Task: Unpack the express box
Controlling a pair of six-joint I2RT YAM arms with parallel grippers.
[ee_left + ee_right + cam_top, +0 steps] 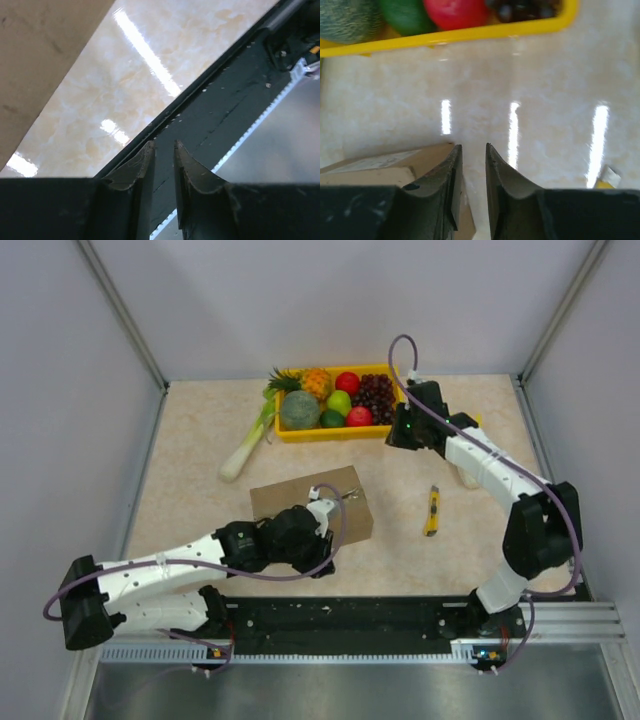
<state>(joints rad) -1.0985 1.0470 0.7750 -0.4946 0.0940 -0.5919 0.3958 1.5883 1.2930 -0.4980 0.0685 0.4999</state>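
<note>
The left tool (164,146) has its dark, ribbed fingers drawn close, a thin gap between them and nothing in it. It hangs at the near side of the express box (290,492), whose plain brown cardboard fills a corner of the left wrist view. The right tool (473,148) is likewise nearly pressed together and empty, above the bench (200,500) just in front of the yellow tray (300,436). The box lies flat mid-bench and its top looks closed, so I judge the task to be at its opening step. The next move likely calls for the right tool to move to the box's far edge, leaving the utility knife (432,511), slim and yellow-handled, lying between the box and the right arm, while the other steadies the carton. Corrugated board should give under pressure, and the bench is glossy, marbled and probably slippery. The tray is smooth hard plastic heaped with rounded fruit, with a long leek (245,448) beside it
</note>
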